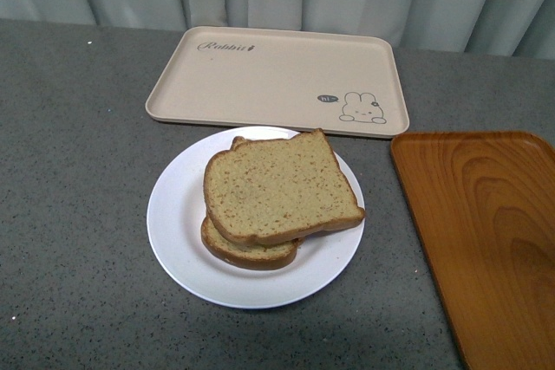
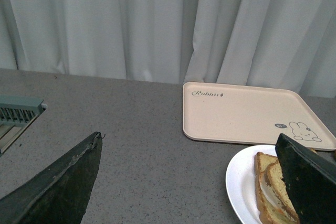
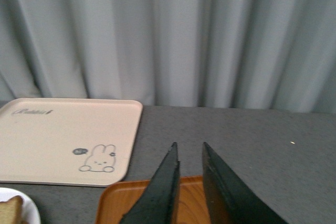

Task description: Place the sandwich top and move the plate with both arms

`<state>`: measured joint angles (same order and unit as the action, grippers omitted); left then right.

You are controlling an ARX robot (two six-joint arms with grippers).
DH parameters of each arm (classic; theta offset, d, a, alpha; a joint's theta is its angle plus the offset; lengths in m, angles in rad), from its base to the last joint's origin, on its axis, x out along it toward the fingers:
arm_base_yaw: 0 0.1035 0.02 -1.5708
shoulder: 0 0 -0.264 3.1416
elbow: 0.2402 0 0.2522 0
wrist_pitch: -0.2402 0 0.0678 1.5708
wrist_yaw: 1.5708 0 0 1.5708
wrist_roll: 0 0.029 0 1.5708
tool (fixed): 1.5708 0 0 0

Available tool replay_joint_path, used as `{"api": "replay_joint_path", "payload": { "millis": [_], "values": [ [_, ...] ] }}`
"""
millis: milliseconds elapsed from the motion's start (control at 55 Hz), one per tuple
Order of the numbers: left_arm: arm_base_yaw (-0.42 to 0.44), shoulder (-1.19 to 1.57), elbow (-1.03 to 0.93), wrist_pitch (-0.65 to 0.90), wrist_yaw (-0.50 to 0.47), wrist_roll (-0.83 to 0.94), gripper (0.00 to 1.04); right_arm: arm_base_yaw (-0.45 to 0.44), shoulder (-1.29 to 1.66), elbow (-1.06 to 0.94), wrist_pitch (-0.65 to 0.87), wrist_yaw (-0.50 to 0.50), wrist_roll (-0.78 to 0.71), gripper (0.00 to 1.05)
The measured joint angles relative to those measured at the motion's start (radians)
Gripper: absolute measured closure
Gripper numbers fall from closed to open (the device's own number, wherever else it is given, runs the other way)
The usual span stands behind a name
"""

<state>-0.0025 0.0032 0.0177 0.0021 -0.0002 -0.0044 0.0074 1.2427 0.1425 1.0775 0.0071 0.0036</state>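
The sandwich top (image 1: 279, 186), a tan speckled slice with a brown crust, lies on a matching lower slice (image 1: 247, 253) on the round white plate (image 1: 178, 231) in the front view. No arm shows there. In the left wrist view my left gripper (image 2: 189, 142) is open and empty above the grey table, the plate (image 2: 240, 179) and stacked slices (image 2: 270, 184) beside its one finger. In the right wrist view my right gripper (image 3: 189, 145) is shut and empty above the wood-grain tray's far edge; the plate's rim (image 3: 21, 203) and a bread corner (image 3: 10, 211) show at the corner.
The beige rabbit-print tray (image 1: 277, 80) lies behind the plate; it also shows in the left wrist view (image 2: 247, 111) and the right wrist view (image 3: 63, 137). The orange-brown wood-grain tray (image 1: 486, 231) lies right of the plate. A curtain hangs behind. A grey vent-like object (image 2: 18, 111) sits at the table's left.
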Motion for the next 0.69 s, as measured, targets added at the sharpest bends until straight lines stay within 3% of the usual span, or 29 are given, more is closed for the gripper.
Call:
{"api": "replay_joint_path", "payload": {
  "millis": [36,436,691],
  "values": [
    [0.000,0.000,0.000,0.000,0.000,0.000,0.06,-0.005,-0.034,-0.015,-0.017,0.001,-0.002,1.04],
    [0.000,0.000,0.000,0.000,0.000,0.000,0.06,-0.006,-0.320,-0.100,-0.213,-0.005,-0.003,1.04],
    [0.000,0.000,0.000,0.000,0.000,0.000,0.06,-0.006,-0.582,-0.135,-0.435,-0.005,-0.003,1.04]
  ]
}}
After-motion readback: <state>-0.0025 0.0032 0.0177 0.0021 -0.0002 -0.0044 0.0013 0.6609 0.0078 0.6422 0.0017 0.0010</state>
